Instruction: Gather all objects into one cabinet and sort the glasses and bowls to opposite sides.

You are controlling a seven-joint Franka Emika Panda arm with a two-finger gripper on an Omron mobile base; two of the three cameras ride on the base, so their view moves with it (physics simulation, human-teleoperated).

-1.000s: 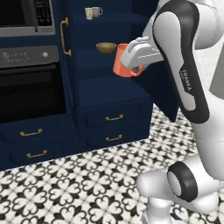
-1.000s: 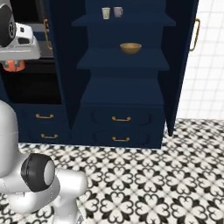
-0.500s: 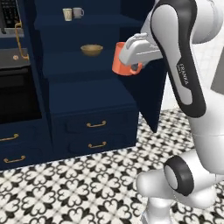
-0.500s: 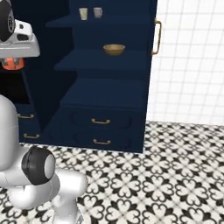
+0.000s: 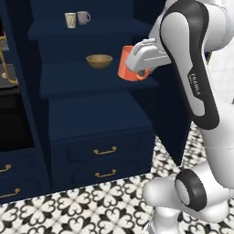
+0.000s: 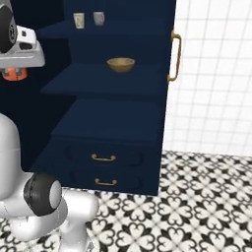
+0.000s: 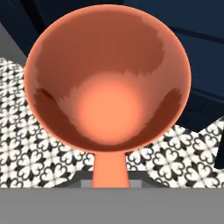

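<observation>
Over the last second both base views have swung: the oven front has slid out of frame and the open cabinet [image 5: 96, 114] now sits squarely ahead, which indicates a base move, not a move of the tableware. The end effector [image 5: 137, 68] remains closed on the orange-red cup [image 5: 130, 64], gripping it by the handle with the cup mouth facing the hand camera, where the interior of the cup [image 7: 107, 83] is seen against the patterned floor. The cup is held in the air, level with the middle shelf and just in front of its right end. The tan wooden bowl [image 5: 99, 60] rests on that same shelf, to the left of the end effector and apart from it. Above and further left, on the upper shelf, the cream tumbler [image 5: 70, 20] and the grey-beige mug [image 5: 83, 18] stand side by side. Judged from this, the carry phase is nearly complete and placement comes next. The shelf edge ahead and the cabinet door [image 6: 170, 49] with its brass handle [image 6: 175, 56] to the right bound the approach.
</observation>
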